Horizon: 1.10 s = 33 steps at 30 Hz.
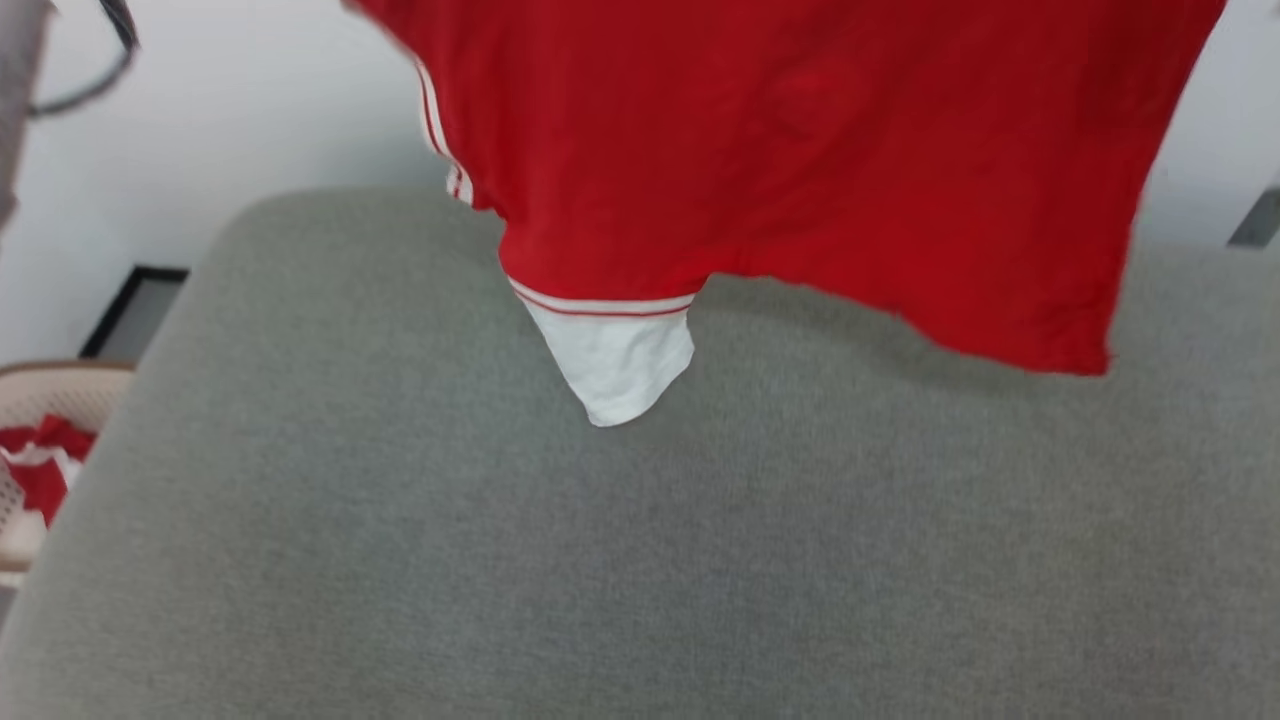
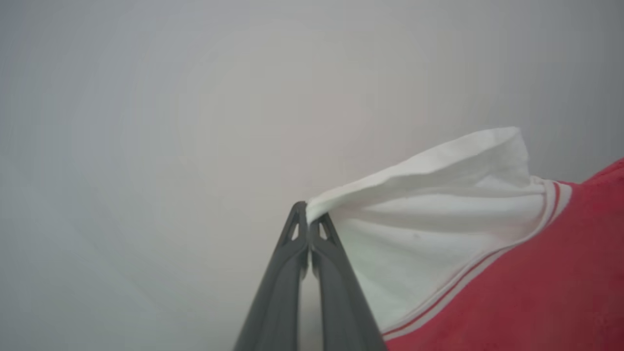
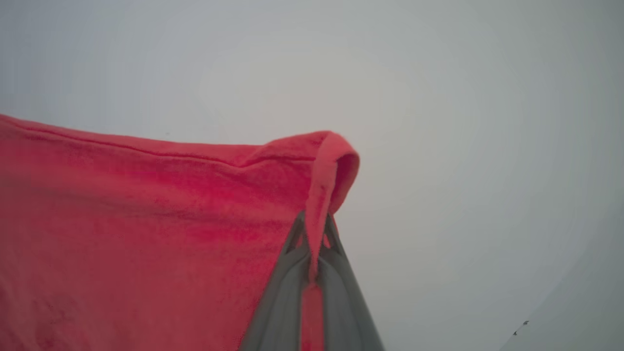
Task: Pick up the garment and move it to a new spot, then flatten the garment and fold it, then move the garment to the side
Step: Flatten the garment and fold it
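The garment [image 1: 800,160], a large red T-shirt, hangs in the air over the grey padded surface [image 1: 600,560] in the head view. One white sleeve end [image 1: 615,355] with thin red-and-white trim dangles lowest, just above the padding. In the left wrist view my left gripper [image 2: 308,214] is shut on the edge of a white sleeve end [image 2: 429,214], with red cloth [image 2: 546,292] to its right. In the right wrist view my right gripper [image 3: 314,229] is shut on a folded red hem corner [image 3: 331,161], and the red cloth spreads to its left.
A beige perforated basket [image 1: 40,400] holding a small red-and-white bundle [image 1: 45,465] sits at the left edge, below the padded surface. A dark-framed panel [image 1: 135,310] lies on the pale floor behind it. A pale wall backs the scene.
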Tool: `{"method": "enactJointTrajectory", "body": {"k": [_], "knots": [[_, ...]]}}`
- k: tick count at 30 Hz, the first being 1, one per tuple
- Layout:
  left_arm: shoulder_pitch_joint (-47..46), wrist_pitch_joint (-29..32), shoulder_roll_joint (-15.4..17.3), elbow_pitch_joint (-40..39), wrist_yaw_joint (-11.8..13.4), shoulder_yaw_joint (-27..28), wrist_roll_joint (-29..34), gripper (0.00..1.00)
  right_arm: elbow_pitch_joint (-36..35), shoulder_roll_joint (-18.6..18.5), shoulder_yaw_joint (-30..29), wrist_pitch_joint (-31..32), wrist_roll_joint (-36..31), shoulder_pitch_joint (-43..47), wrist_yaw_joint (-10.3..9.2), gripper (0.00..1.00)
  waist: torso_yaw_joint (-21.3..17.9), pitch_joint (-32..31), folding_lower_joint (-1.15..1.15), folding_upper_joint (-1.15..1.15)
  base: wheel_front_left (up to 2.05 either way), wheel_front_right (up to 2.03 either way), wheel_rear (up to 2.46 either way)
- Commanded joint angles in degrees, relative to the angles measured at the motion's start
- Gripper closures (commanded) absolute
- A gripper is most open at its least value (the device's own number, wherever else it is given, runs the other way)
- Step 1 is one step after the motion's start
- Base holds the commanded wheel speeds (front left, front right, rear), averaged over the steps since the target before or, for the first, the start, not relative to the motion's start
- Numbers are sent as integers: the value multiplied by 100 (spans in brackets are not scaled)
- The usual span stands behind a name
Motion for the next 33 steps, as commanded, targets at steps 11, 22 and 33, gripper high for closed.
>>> {"method": "enactJointTrajectory", "body": {"k": [11, 22, 33], "knots": [[-1015, -918, -65, 703, 244, -79, 515, 100, 851, 576, -302, -839, -590, -993, -8, 100, -488, 2226, 0, 0, 0, 0, 0], [-2796, -2941, -691, 1226, 472, 40, 866, 100, 979, 587, -1712, -1836, -2294, -2200, -7, 100, -483, 3491, 0, 0, 0, 0, 0], [-2175, -3806, -925, 1771, -14, 189, 557, 100, 346, 829, -3517, -1843, -4248, -752, -7, 100, -101, 3926, 0, 0, 0, 0, 0]]}}
